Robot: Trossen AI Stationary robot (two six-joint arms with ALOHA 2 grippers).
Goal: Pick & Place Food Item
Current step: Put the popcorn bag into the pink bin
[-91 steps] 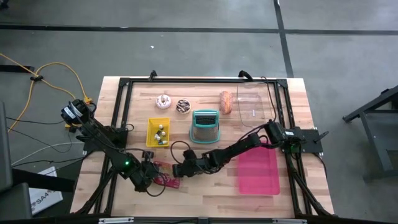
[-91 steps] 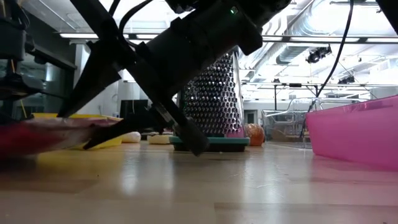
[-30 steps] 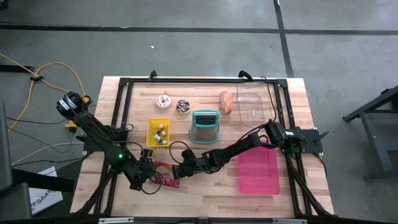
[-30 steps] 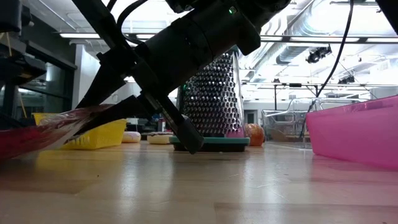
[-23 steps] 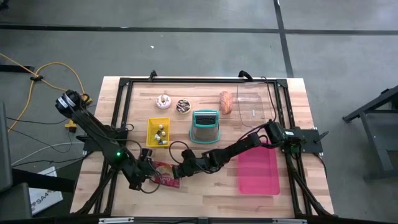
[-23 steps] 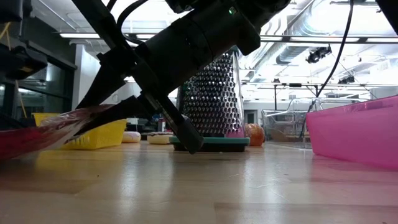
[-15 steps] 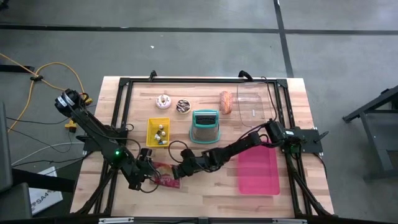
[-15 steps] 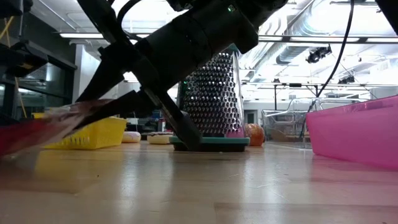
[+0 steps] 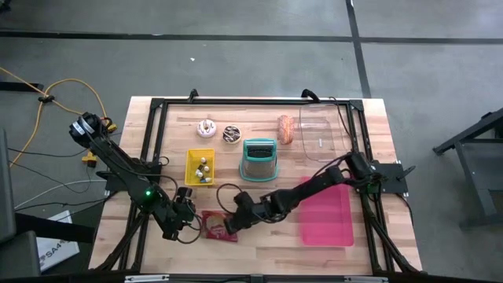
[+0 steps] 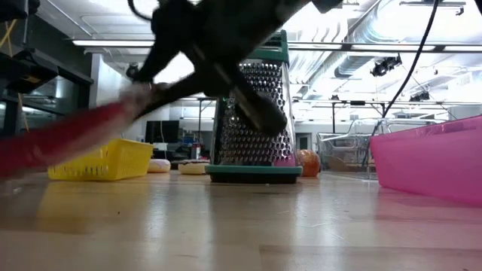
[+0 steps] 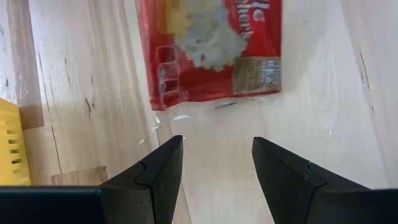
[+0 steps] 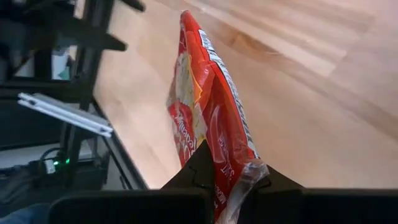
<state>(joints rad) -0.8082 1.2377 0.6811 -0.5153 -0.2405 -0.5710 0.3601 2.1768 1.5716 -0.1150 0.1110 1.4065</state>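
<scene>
Carrying the red food packet (image 9: 214, 225) is the step in hand: our right gripper (image 12: 219, 184) has its fingers pinched on one edge, holding it over the counter (image 9: 259, 250) near the front edge. Our left gripper (image 11: 214, 163) waits just beside it, fingers spread and empty. Next we judge the packet must travel to a container, perhaps the pink bin (image 9: 326, 216); the task names none. From the low camera the packet is a blur, and its print cannot be read fully.
</scene>
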